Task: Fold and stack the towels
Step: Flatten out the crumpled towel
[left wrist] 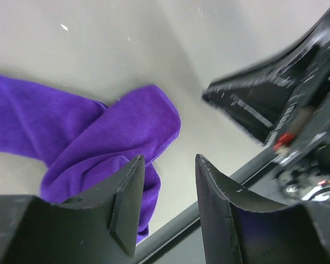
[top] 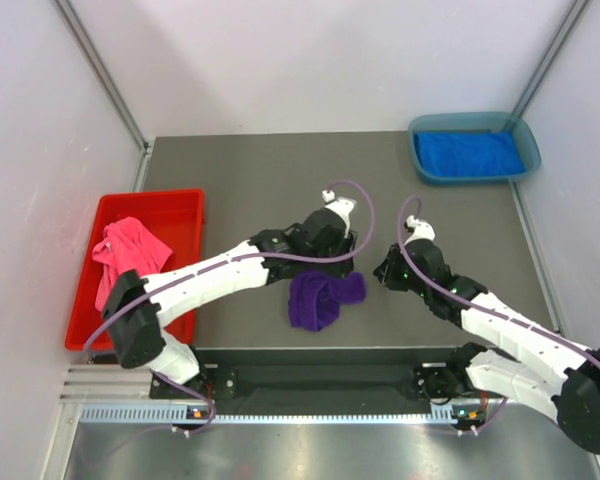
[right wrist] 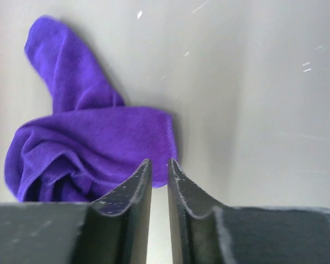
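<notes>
A purple towel [top: 323, 298] lies crumpled on the dark table near its front edge. My left gripper [top: 348, 266] hovers just above the towel's right part. In the left wrist view that gripper [left wrist: 170, 157] is open and empty, with the purple towel [left wrist: 88, 137] left of its fingers. My right gripper [top: 382, 272] sits just right of the towel. In the right wrist view it [right wrist: 159, 160] shows only a narrow gap with nothing in it, and the towel's corner [right wrist: 99, 137] lies just beyond its tips. A pink towel [top: 130, 250] lies in the red bin. A royal blue towel [top: 470, 153] lies in the teal tray.
The red bin [top: 180, 205] stands at the table's left edge and the teal tray [top: 420, 165] at the far right corner. The right gripper's black body [left wrist: 264, 104] shows close by in the left wrist view. Grey walls enclose the table on three sides.
</notes>
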`<state>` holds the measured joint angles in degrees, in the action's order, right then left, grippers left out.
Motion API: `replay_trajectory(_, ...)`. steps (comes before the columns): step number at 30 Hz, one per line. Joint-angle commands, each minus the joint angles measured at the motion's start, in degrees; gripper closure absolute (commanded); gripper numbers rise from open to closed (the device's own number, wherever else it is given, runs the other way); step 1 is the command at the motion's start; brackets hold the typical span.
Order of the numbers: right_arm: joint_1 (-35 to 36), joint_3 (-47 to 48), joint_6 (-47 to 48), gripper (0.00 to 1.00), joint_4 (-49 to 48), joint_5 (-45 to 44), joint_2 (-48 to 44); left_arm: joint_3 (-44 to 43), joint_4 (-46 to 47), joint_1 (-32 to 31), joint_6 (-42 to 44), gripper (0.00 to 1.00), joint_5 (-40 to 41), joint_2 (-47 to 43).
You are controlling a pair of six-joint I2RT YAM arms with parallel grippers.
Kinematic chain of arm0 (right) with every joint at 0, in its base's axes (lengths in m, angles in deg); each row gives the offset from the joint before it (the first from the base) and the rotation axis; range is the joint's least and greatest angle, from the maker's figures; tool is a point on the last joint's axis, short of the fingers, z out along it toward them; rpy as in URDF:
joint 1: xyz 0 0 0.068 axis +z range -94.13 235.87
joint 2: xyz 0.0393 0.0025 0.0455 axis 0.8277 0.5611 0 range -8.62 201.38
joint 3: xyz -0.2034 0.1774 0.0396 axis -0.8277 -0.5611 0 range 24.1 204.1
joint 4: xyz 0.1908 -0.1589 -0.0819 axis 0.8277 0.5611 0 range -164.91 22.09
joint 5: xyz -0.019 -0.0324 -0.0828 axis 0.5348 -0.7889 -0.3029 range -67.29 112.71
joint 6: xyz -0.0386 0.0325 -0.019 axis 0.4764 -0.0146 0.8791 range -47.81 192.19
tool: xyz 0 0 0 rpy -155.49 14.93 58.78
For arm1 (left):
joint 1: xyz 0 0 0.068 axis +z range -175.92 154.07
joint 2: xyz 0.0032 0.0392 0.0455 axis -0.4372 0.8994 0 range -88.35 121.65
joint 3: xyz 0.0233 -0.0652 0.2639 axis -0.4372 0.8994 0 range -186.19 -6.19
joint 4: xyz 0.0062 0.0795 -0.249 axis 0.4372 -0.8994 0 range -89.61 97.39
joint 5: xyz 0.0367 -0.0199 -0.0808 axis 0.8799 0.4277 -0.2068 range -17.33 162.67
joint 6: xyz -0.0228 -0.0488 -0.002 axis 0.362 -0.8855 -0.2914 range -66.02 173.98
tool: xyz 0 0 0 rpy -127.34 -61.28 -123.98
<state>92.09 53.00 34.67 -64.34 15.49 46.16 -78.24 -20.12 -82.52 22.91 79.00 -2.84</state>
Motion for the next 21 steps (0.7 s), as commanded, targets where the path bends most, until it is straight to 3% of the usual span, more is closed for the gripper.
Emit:
replay_trajectory(1, -2.73, 1.86, 1.66, 0.77, 3.67, -4.20, -2.66, -2.83, 3.42, -2.98, 3.72, 0.53, -0.19, 4.99)
replay_trajectory(9, -15.38, -0.69, 3.24, 0.69, 6.04, 2.55, -8.20, -7.39, 2.28, -8.35, 8.39, 0.53, 2.81, 18.27)
replay_trajectory(21, -19.09, -1.66, 4.82, 0.69, 5.52, 6.69, -8.91, -11.97, 2.37, -9.76, 12.08, 0.54, 8.17, 30.58)
